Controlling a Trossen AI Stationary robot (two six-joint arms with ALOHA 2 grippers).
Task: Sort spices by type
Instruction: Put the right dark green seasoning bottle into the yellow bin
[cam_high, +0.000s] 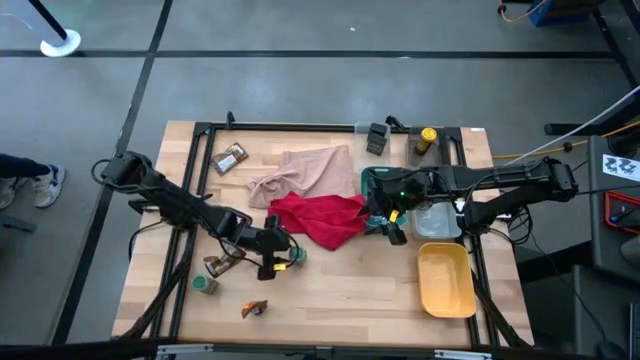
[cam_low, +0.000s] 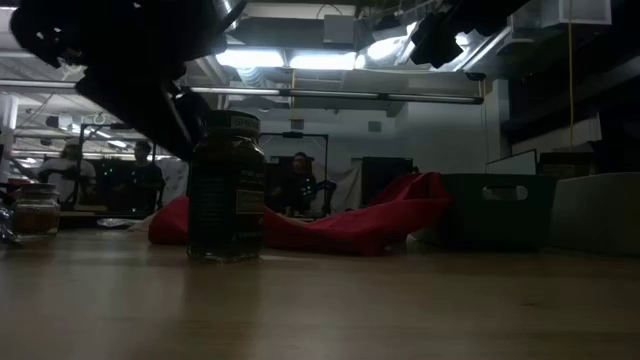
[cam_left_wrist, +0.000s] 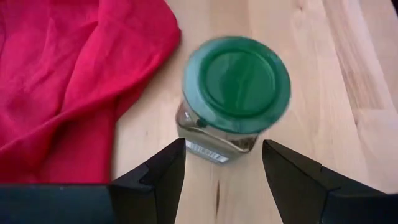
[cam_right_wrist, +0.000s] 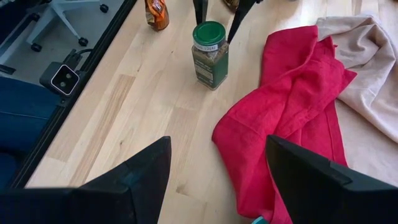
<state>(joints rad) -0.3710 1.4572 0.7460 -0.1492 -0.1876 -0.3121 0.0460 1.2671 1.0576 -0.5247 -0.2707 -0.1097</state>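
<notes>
A square glass spice jar with a green lid (cam_left_wrist: 236, 74) stands upright on its base on the wooden table, beside the red cloth (cam_high: 320, 218). It also shows in the low view (cam_low: 227, 185) and the right wrist view (cam_right_wrist: 209, 55). My left gripper (cam_left_wrist: 224, 168) is open just short of this jar, slanting down, with one finger toward each side and neither touching it. My right gripper (cam_right_wrist: 217, 168) hangs open and holds nothing, above the teal tray (cam_high: 372, 183). Two more jars (cam_high: 207, 284) and a brown-orange sachet (cam_high: 255, 308) lie near the front left.
A beige cloth (cam_high: 305, 170) lies behind the red one. A clear tray (cam_high: 437, 222) and a yellow tray (cam_high: 445, 278) stand at the right. Another sachet (cam_high: 230, 158) lies at the far left, and a yellow-capped bottle (cam_high: 427, 138) stands at the far right. People sit in the room beyond.
</notes>
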